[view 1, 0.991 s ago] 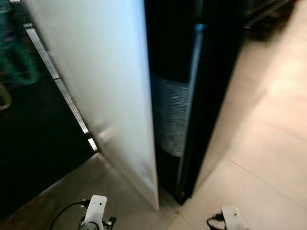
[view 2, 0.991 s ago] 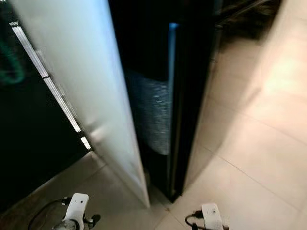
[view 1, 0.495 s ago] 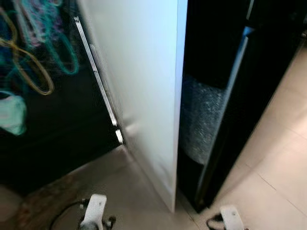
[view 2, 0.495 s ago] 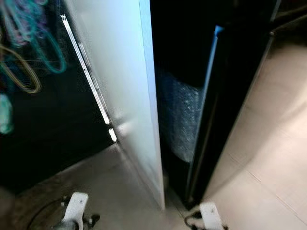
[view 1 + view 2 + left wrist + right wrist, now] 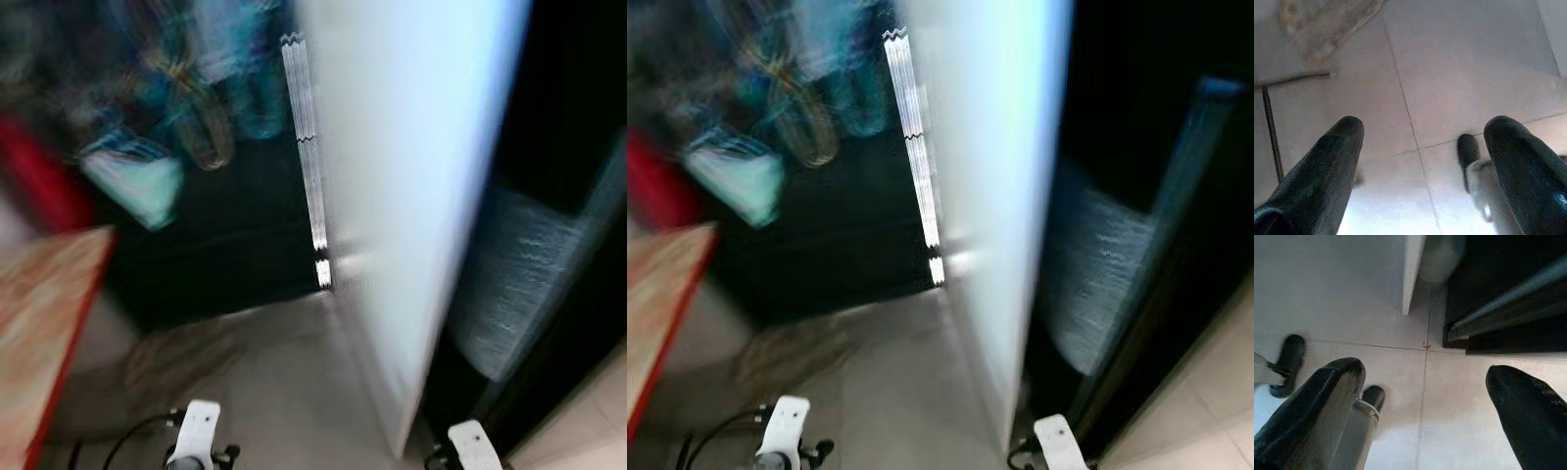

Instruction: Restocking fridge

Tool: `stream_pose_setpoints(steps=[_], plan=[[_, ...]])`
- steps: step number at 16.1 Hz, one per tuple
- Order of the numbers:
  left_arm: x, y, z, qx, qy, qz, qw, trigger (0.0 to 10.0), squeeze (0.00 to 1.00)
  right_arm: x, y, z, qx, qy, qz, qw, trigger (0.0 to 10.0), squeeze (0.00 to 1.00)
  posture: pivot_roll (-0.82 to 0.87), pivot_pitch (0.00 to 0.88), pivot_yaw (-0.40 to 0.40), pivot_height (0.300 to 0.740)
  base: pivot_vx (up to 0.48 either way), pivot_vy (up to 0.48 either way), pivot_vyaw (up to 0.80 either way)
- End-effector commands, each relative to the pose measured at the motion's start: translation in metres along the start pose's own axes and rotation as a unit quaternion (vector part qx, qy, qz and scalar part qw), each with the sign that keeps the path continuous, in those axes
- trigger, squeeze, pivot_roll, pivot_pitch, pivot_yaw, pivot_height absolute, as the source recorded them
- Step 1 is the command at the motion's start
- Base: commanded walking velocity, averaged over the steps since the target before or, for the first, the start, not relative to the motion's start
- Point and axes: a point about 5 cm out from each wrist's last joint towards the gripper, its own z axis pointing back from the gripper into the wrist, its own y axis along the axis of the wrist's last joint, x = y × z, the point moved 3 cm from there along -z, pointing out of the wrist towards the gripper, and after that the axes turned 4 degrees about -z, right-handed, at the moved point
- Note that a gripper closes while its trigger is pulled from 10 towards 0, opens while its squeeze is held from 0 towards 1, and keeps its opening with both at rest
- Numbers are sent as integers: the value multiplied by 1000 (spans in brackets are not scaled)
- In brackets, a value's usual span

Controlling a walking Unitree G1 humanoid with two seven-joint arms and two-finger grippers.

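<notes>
Fridge, a tall black cabinet beside a broad white partition, stands just ahead and to the right, its dark interior (image 5: 1136,196) showing past the partition's edge. Restocking looks barely begun, as far as I can judge: neither claw carries anything to put in.

Both arms hang low over the pale tiled floor (image 5: 1449,73). The left gripper (image 5: 1422,161) has its two black fingers spread wide with only floor between them; the right gripper (image 5: 1425,396) is likewise wide apart and empty, near the partition's bottom corner (image 5: 1410,284).

Much is smeared by motion in the head views (the camera seems to be turning). A grey textured shape (image 5: 514,284) low inside the fridge cannot be identified, and the shelves are lost in darkness. To the left, teal and red blurs (image 5: 137,186) and a reddish-brown surface (image 5: 39,323) stay unreadable.
</notes>
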Motion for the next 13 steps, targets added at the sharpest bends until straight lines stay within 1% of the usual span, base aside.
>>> stream_pose_setpoints(steps=[1, 4, 6, 7, 9, 11, 13], plan=[[-7, -10, 2, -17, 7, -7, 1000, 10000, 0, -11, 2, -2, 1, 15, 6, 1000, 10000, 0, -41, 0, 63, 740, 0, 0, 800], [-7, -10, 2, -17, 5, -9, 1000, 10000, 0, -17, 0, -2, -4, 27, 17, 999, 10000, 0, -44, 0, 64, 740, 0, 0, 800], [-7, -9, 2, -14, 5, -7, 1000, 10000, 0, -25, -8, -2, -20, 43, 64, 997, 10000, 0, -37, 0, 59, 740, 0, 0, 800], [-7, -8, 2, -13, 6, -4, 1000, 10000, 0, -28, -10, -2, -21, 44, 57, 997, 10000, 0, -33, 0, 56, 740, 0, 0, 800], [-7, -8, 2, -14, 6, -2, 1000, 10000, 0, -27, -10, -2, -24, 49, 75, 996, 10000, 0, -32, 0, 54, 740, 0, 0, 800], [-6, -7, 1, -14, 6, -1, 1000, 10000, 0, -27, -9, -2, -26, 51, 77, 995, 10000, 0, -30, 0, 50, 740, 0, 0, 800], [-6, -7, 1, -15, 5, -1, 1000, 10000, 0, -26, -8, -2, -27, 53, 92, 994, 10000, 0, -30, 0, 50, 740, 0, 0, 800]])
